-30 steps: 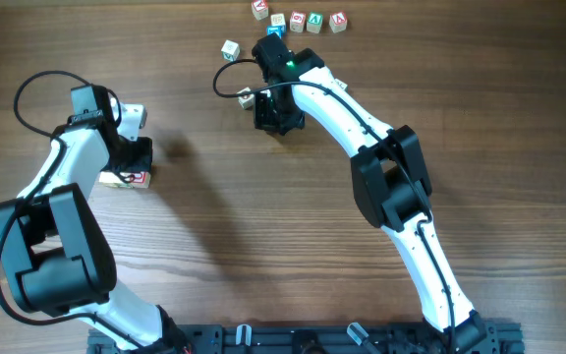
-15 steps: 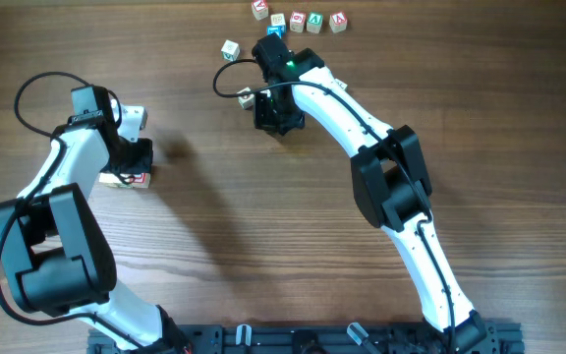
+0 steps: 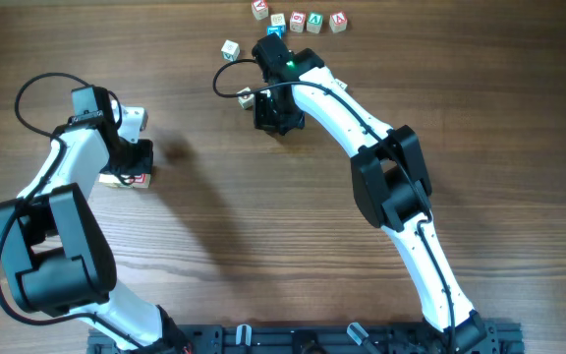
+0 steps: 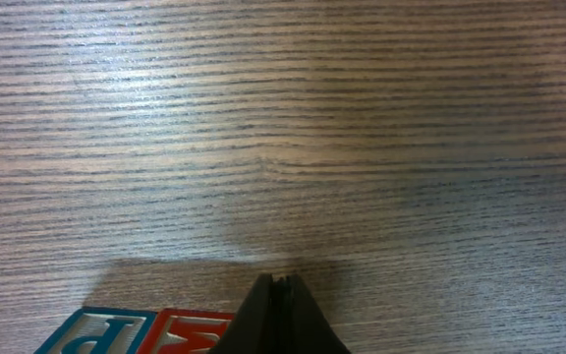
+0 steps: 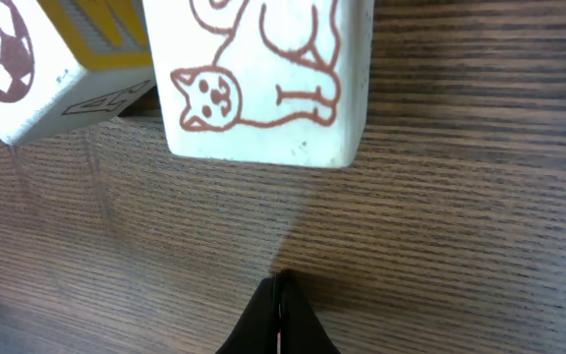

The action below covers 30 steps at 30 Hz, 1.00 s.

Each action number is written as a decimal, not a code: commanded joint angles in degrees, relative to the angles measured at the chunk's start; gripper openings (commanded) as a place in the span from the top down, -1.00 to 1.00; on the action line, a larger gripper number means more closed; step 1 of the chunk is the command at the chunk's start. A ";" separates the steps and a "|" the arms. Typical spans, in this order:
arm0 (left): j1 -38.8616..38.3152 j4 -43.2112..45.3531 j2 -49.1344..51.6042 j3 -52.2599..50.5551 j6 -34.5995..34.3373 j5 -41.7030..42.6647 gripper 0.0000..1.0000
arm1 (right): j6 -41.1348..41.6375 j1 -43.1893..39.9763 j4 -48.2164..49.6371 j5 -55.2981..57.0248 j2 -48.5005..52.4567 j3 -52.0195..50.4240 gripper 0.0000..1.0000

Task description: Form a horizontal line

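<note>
left arm (image 3: 65, 162): white and black, elbow bent, wrist tipped down at the left of the brown wood-grain table (image 4: 381, 118).
horizontal line (image 3: 126, 181): short row of pale wooden letter cubes, red-marked end cube toward the table's middle, partly under the left wrist.
left gripper (image 4: 279, 287): black fingers pressed together, empty, just beside the row.
right arm (image 3: 342, 108): stretched diagonally to the far centre.
right gripper (image 5: 278, 285): fingers closed together, empty, near a white wooden cube with a red cat outline (image 5: 263, 79).

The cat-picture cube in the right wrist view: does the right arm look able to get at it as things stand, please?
Probably yes: only bare table lies between the right end effector and the cat-picture cube, though it is shut and would need opening first.
</note>
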 commanded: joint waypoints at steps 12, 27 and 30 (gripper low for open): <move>-0.22 -0.59 0.74 -0.28 -0.50 -0.55 0.92 | 0.63 0.22 -0.04 -0.11 2.60 -1.70 0.91; -0.20 1.81 0.74 -0.28 -0.55 -0.50 0.92 | 0.68 0.24 -0.04 -0.13 2.58 -1.70 0.91; -0.22 4.48 0.72 -0.28 -3.32 -0.48 0.92 | 0.66 0.24 0.04 -0.31 2.58 -1.70 0.91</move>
